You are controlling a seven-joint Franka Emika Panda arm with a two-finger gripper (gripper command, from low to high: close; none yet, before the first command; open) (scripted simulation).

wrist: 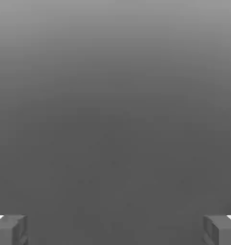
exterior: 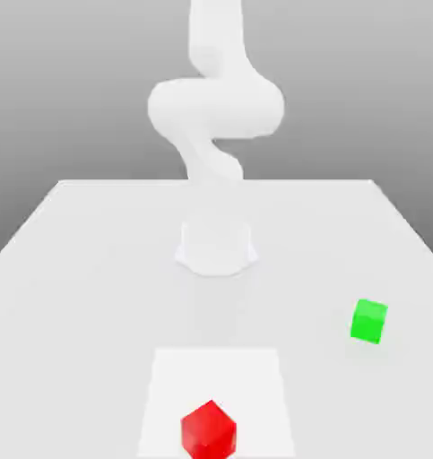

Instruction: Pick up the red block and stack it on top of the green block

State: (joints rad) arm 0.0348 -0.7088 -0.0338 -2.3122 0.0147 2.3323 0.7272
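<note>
The red block (exterior: pixel 207 429) is a small bright red cube near the front edge of the white table, on a lighter square patch. The green block (exterior: pixel 369 321) is a same-sized cube standing on the table farther back, toward the exterior view's right, well apart from the red one. In the hand view my gripper (wrist: pixel 115 230) is open, its grey fingertips (wrist: pixel 10 230) far apart with nothing between them, facing a plain grey background. Neither block touches the arm.
The white arm's round base (exterior: pixel 216 247) stands mid-table behind the blocks, and its links (exterior: pixel 216 103) rise and curl above it. The lighter square patch (exterior: pixel 216 372) lies in front of the base. The table (exterior: pixel 94 269) has its far edge behind the base.
</note>
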